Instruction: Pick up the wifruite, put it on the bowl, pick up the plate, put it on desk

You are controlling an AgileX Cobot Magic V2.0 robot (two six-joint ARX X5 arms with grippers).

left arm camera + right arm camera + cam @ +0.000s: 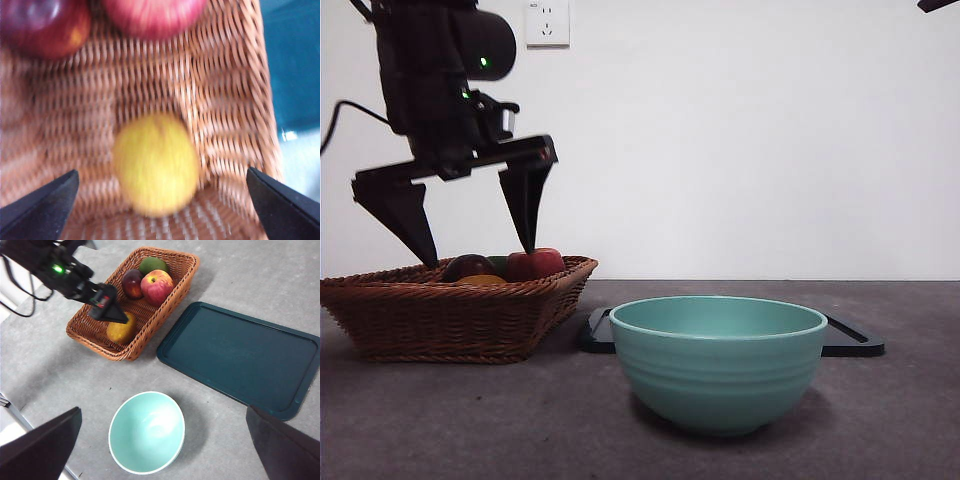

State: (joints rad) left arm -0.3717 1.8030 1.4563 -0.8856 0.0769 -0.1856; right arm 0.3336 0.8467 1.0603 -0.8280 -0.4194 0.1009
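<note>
**Colleague:** Where is the left claw at this moment?

**Me:** I see the left claw [475,245] above the woven basket [440,320], at the left side of the surface [520,430]. Its two jaws are spread wide and hold nothing. In the front view the tips are about at the height of the basket rim. In the left wrist view the wifruite [156,165] lies on the basket floor between the two jaws, but the picture is blurred and I cannot tell if a jaw touches it.

**Colleague:** What more is in the basket?

**Me:** From the right wrist view I count a red apple [156,286], a dark purple-red fruit [132,283] just beside it, and a green fruit [153,264] behind them, all at the far end. The wifruite is alone at the near end, apart from them.

**Colleague:** And the bowl?

**Me:** The bowl [718,360] stands upright on the surface, in front of the dark teal tray [245,357] and apart from the basket. I see nothing inside it. The tray lies flat just beside the basket.

**Colleague:** The right arm?

**Me:** The right claw [160,460] hangs high off to the right of the bowl, jaws wide apart, nothing between them.
</note>
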